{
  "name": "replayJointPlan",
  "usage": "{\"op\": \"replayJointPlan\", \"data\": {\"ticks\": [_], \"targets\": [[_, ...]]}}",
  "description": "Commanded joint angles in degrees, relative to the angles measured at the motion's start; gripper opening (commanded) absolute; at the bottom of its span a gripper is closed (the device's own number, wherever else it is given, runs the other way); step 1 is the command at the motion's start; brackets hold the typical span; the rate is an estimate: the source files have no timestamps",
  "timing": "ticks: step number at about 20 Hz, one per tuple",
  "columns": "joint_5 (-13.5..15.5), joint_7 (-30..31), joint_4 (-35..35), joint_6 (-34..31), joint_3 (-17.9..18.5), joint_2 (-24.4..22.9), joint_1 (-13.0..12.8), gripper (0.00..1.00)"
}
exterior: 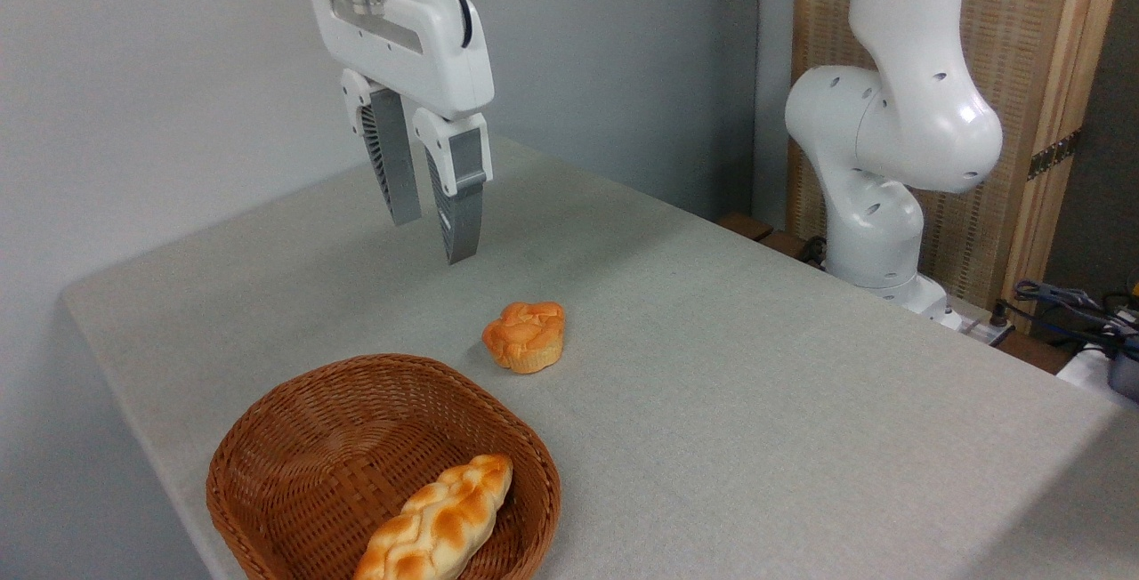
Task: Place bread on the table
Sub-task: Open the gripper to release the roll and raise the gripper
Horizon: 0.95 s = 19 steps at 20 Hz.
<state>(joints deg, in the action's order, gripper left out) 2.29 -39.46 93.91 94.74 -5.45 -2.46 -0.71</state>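
Two bread pieces in sight. Small round bun (525, 336) sits upright on the counter (756, 402), just beyond the basket (294, 438) rim, not touching it. Braided loaf (438, 519) lies inside the basket, toward its front-right side. Claw (431, 229) hangs well above the counter, up and left of the bun, nothing betw. its fingers (461, 197); jaws parted w/ a wide gap, released. Fingers point down, tilted a bit. Robot base (881, 171) stands at the far right edge of the counter, w/ cables (1068, 304) beside it.
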Motion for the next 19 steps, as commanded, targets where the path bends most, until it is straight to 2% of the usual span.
{"op": "replayJointPlan", "data": {"ticks": [1,4,6,9,19], "targets": [[0.8,0.7,-3.6,-3.9,0.4,2.2,-0.3,1.00],[0.3,0.3,-3.6,-4.4,0.4,2.5,-1.0,1.00],[0.3,-0.2,-3.6,-4.1,2.0,2.5,-1.1,1.00],[0.3,-0.2,-3.6,-3.6,4.9,2.4,-3.3,1.00],[0.3,-0.3,-3.6,-3.5,5.1,2.5,-3.3,1.00]]}}
